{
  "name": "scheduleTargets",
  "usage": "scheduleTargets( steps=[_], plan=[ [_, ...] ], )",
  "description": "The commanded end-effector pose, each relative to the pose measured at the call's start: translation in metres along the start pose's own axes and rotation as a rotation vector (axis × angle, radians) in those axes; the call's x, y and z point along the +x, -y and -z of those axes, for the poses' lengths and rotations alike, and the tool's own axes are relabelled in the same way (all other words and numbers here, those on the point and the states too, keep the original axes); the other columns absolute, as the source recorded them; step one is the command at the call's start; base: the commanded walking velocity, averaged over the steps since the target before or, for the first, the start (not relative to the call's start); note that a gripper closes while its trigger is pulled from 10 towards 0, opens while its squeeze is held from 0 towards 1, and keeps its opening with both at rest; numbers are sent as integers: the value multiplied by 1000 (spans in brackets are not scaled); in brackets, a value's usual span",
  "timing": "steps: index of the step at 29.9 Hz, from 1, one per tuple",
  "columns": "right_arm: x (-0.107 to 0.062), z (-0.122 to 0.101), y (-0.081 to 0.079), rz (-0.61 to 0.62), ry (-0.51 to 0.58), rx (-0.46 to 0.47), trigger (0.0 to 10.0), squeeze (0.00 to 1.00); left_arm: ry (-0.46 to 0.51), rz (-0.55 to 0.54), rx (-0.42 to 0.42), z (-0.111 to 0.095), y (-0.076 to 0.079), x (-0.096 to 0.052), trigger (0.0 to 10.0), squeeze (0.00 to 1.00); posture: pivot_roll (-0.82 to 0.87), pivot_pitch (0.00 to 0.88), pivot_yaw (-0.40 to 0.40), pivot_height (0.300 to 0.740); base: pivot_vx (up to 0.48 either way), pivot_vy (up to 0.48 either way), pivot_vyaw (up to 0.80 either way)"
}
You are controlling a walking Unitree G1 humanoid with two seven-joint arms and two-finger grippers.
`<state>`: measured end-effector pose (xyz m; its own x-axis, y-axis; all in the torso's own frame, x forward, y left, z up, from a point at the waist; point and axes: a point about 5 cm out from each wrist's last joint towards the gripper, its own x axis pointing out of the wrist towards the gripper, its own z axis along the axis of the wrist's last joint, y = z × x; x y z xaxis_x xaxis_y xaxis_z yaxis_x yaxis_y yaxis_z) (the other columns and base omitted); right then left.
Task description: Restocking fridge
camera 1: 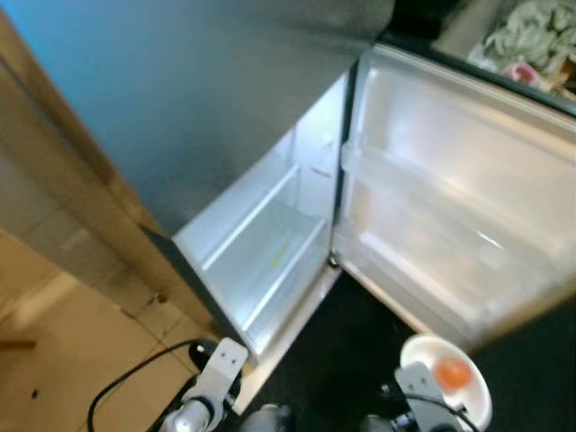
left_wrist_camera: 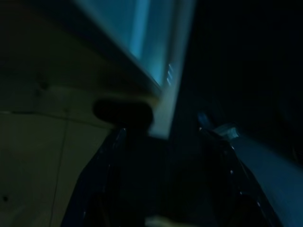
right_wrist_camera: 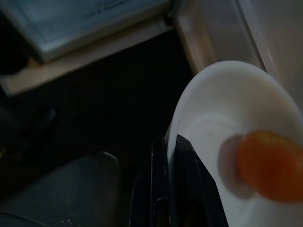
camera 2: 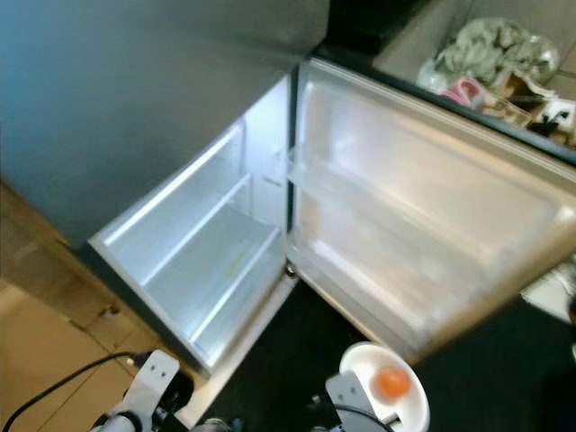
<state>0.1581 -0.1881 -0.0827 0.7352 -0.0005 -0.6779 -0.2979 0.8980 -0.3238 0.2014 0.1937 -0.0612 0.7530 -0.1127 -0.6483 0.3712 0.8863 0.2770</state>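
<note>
The fridge's lower compartment [camera 1: 270, 256] stands open before me, its white shelves bare. Its door [camera 1: 450, 225] is swung out to the right, and the door racks look bare too. Low on the right, my right gripper [right_wrist_camera: 171, 153] is shut on the rim of a white bowl [right_wrist_camera: 222, 99]. A single orange fruit [right_wrist_camera: 270, 163] lies inside that bowl, which hangs in front of the door's lower edge [camera 1: 470, 400]. My left gripper [left_wrist_camera: 165, 165] is down near the fridge's bottom left corner, open, with nothing between its fingers.
The grey upper fridge door [camera 1: 198, 99] is closed overhead. A wooden cabinet side [camera 1: 54, 180] flanks the fridge on the left. My left arm's black cable [camera 1: 126, 378] hangs above the tan floor. A cluttered counter [camera 1: 531, 36] lies beyond the open door. Dark floor lies below the door.
</note>
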Motion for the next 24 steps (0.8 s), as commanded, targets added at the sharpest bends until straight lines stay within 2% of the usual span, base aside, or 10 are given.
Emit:
scheduleTargets(
  steps=[1,24],
  plan=[
    [-1,0,-5,-4,4,7,10000,0,-59,19,-10,16,7,-6,10000,0,-94,164,-11,723,0,0,800],
    [-1,1,-5,-1,3,7,10000,0,-60,21,-8,15,6,-5,10000,0,-96,169,-8,723,0,0,800]
  ],
)
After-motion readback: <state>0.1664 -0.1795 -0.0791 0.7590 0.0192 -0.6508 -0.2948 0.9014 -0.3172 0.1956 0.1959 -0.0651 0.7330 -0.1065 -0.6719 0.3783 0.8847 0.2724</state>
